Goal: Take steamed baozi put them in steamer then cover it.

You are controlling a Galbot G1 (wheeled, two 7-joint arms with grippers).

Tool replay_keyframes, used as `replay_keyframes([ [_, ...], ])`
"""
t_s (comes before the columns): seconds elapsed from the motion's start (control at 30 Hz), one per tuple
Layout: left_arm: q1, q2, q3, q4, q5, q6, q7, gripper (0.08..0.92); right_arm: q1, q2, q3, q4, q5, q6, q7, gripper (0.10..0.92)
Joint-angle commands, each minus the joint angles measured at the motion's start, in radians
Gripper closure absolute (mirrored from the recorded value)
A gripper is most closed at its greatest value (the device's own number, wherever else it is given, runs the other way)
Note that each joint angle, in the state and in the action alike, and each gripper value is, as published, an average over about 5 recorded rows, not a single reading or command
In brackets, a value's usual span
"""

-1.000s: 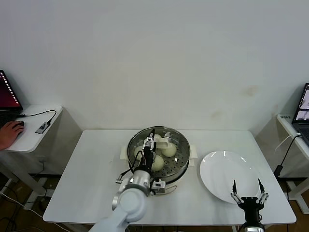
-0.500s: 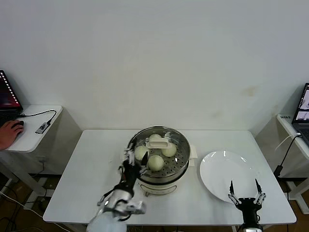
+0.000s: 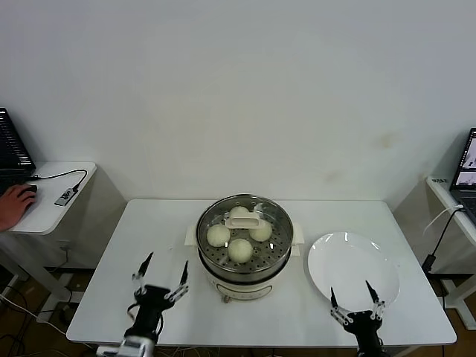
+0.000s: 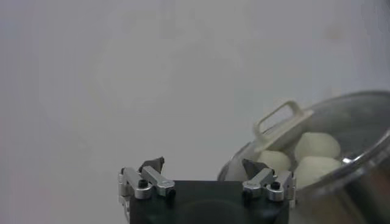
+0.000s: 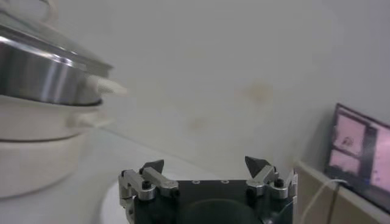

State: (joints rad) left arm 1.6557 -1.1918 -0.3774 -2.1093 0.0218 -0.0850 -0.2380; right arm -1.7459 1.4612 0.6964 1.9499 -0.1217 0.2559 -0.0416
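The steamer (image 3: 245,256) stands mid-table on its cream base. The clear glass lid with a cream handle (image 3: 245,221) sits on it. Four steamed baozi (image 3: 239,250) show through the lid. My left gripper (image 3: 161,269) is open and empty at the table's front left, apart from the steamer. Its wrist view shows the lid handle (image 4: 282,120) and the baozi (image 4: 315,146) beyond its own open gripper (image 4: 203,167). My right gripper (image 3: 356,299) is open and empty over the front edge of the white plate (image 3: 349,264); it shows in its own view (image 5: 205,165).
The plate is bare, at the right of the steamer. The steamer's side (image 5: 42,79) shows in the right wrist view. Side tables stand left and right: a person's hand on a mouse (image 3: 15,201) at the left, a laptop (image 3: 466,167) at the right.
My left gripper let go of the lid, now resting on the steamer, and drew back to the table's front left. My right gripper moved slightly to the left.
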Motion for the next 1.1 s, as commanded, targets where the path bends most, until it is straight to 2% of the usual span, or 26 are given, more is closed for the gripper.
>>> replay_keyframes([
  [0.03, 0.217, -0.016, -0.113, 0.058, -0.341, -0.184, -0.018, 0.177, -0.089, -0.065, -0.070, 0.045, 0.137, -0.034, -0.074, 0.203],
  [0.43, 0.255, -0.033, -0.104, 0.073, -0.299, -0.219, 0.053, 0.177, -0.105, -0.054, -0.089, 0.048, 0.113, -0.042, -0.068, 0.203],
  [1.1, 0.256, -0.028, -0.095, 0.073, -0.278, -0.177, 0.095, 0.177, -0.120, -0.052, -0.114, 0.071, 0.111, -0.089, -0.042, 0.203],
])
